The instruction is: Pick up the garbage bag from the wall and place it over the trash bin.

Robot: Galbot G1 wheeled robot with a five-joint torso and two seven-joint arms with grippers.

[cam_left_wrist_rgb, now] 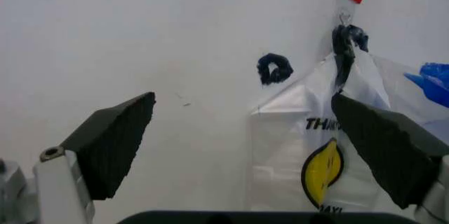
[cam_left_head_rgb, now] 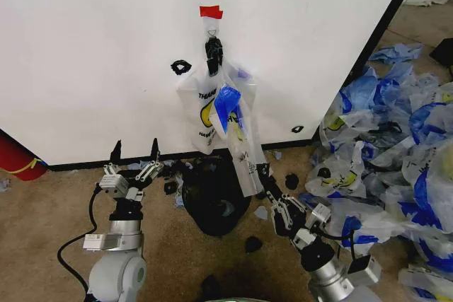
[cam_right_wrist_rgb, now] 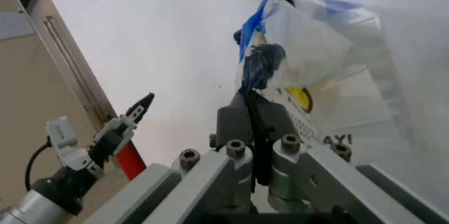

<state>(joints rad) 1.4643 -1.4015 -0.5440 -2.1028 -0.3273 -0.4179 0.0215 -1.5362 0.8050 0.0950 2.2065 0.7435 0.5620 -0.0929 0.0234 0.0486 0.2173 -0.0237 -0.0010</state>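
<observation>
The garbage bag hangs by its dark knotted handle from the hook under the red tape on the wall. Its yellow face and black print show in the left wrist view. A blue handle and a stretched strip of the bag run down to my right gripper, which is shut on that plastic. The black trash bin stands on the floor right under the bag. My left gripper stands open left of the bin, fingers pointing up and apart from the bag.
A heap of blue-and-white bags covers the floor at the right. Small black scraps lie around the bin. A red object sits at the wall's base on the far left. A black mark is on the wall beside the hook.
</observation>
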